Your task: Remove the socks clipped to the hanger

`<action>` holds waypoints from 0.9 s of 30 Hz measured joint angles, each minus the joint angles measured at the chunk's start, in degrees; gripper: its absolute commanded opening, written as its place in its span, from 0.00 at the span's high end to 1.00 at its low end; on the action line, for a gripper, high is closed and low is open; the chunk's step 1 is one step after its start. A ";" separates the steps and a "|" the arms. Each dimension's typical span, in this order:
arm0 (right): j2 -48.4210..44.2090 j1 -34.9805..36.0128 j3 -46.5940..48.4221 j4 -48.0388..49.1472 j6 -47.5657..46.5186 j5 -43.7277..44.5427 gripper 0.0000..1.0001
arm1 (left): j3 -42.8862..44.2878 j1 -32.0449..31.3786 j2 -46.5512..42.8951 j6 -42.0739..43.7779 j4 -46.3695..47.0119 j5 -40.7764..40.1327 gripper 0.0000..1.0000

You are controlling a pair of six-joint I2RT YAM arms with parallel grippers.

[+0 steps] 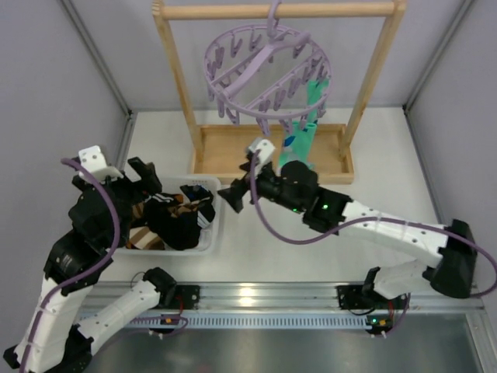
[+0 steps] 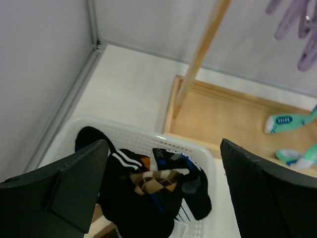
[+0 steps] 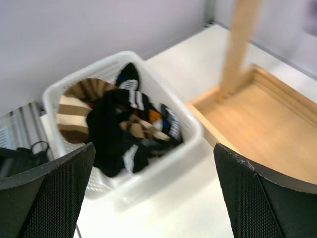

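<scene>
Nearby, wooden rack (image 1: 177, 85) carries hanger (image 1: 260, 56); basket (image 1: 215, 225) holds socks (image 1: 175, 223).

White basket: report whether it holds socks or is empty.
Holds socks. The white basket contains a heap of black, argyle and brown-striped socks, seen in both wrist views.

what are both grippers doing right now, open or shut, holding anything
left gripper: open, holding nothing
right gripper: open, holding nothing
</scene>
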 measured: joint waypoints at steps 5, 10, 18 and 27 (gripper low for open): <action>-17.35 -7.69 -14.21 -3.28 0.79 4.33 0.01 | -3.08 0.00 2.45 -0.61 0.00 9.46 0.02; -31.89 -18.88 -26.80 -7.78 0.96 6.16 0.01 | -6.40 0.00 3.91 -1.31 -0.09 14.49 0.02; -22.82 -46.27 -27.56 -3.50 2.14 -16.41 0.01 | -6.95 0.00 3.91 -1.62 -0.20 20.72 0.02; -1.95 -49.51 -20.63 7.93 -6.27 -43.43 0.07 | -7.91 0.00 3.93 0.48 -0.20 29.66 0.02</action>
